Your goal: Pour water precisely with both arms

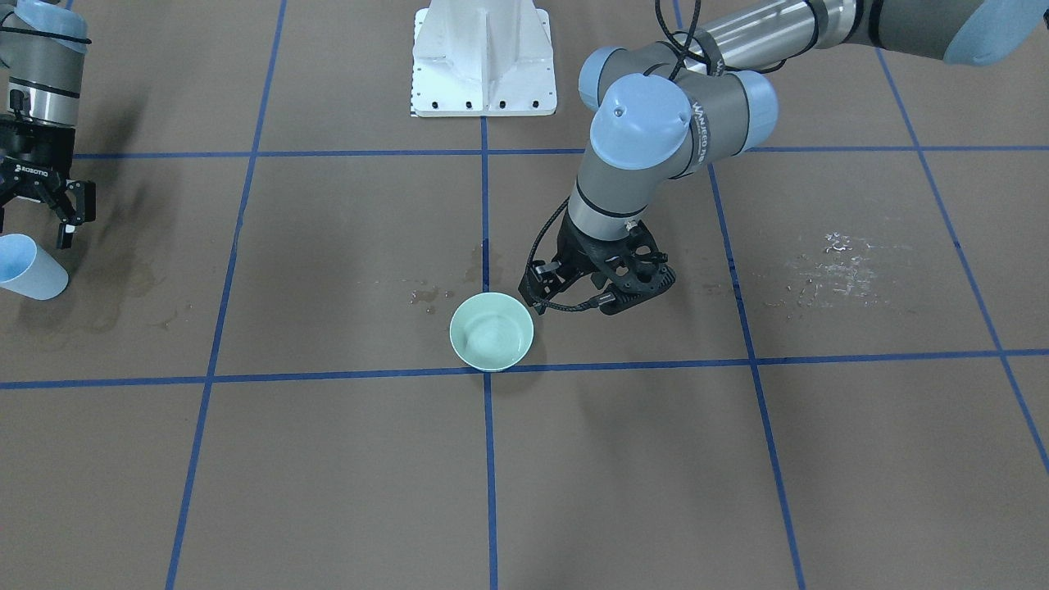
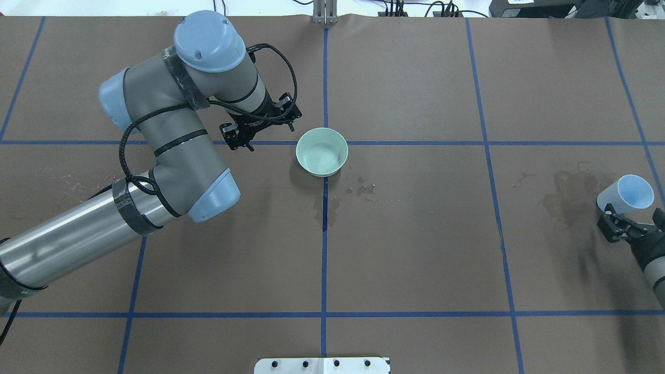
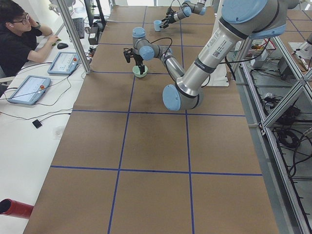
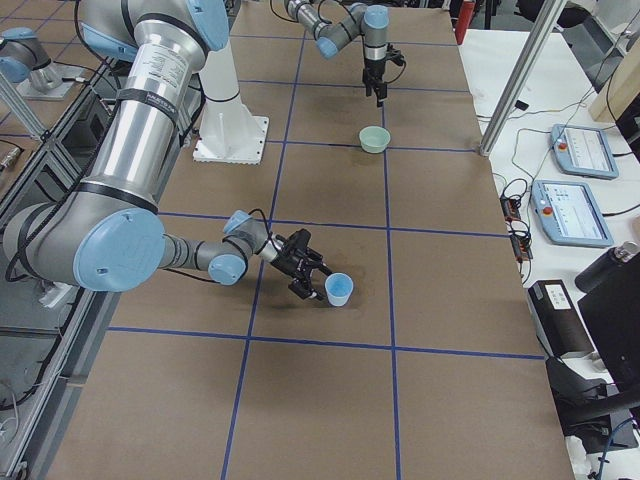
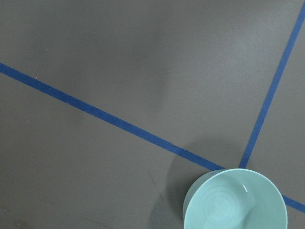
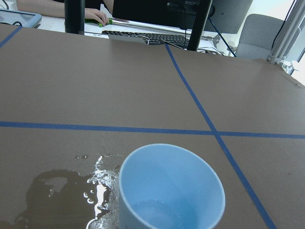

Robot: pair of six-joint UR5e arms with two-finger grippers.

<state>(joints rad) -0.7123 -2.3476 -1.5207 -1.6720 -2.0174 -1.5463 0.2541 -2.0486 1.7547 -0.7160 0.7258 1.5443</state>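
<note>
Water (image 6: 162, 213) is lying as a thin sheen in the bottom of the blue cup (image 2: 625, 195), which is standing just past my right end effector (image 2: 629, 221), gaping wide. My left end effector (image 2: 261, 129) is hovering beside the green bowl (image 2: 321, 151); I cannot tell its opening.

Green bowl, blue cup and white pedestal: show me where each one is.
green bowl (image 2: 322, 136), overhead exterior view, on its far inner wall.
blue cup (image 1: 33, 266), exterior front-facing view, on its outer side wall.
white pedestal (image 1: 483, 92), exterior front-facing view, on its base plate.
</note>
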